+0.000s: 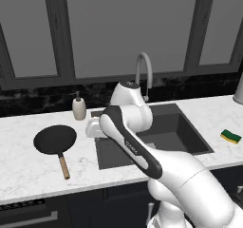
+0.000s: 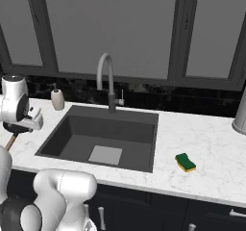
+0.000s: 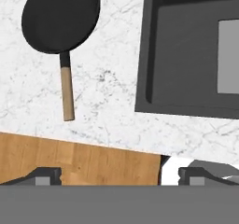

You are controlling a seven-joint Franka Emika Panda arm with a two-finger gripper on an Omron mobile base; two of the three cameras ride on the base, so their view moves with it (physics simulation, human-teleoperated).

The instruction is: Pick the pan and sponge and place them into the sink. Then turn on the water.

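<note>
The black pan (image 1: 54, 140) lies on the white marble counter left of the sink (image 1: 187, 129), its wooden handle (image 1: 64, 166) pointing toward the counter's front edge. My gripper (image 3: 120, 176) hovers open and empty above the counter strip between pan and sink. In the hand view the pan (image 3: 60, 17) sits upper left and the sink (image 3: 186, 55) lies to the right. The yellow-green sponge (image 1: 231, 137) rests on the counter right of the sink, and in the right base view the sponge (image 2: 185, 162) is near the front edge. No water runs from the faucet (image 2: 108, 81).
A soap dispenser (image 1: 79, 107) stands behind the pan by the back wall. A grey vessel (image 2: 240, 114) stands at the far right of the counter. The pale drain plate (image 2: 105, 155) lies in the basin. Wooden floor (image 3: 84, 160) shows beyond the counter's front edge.
</note>
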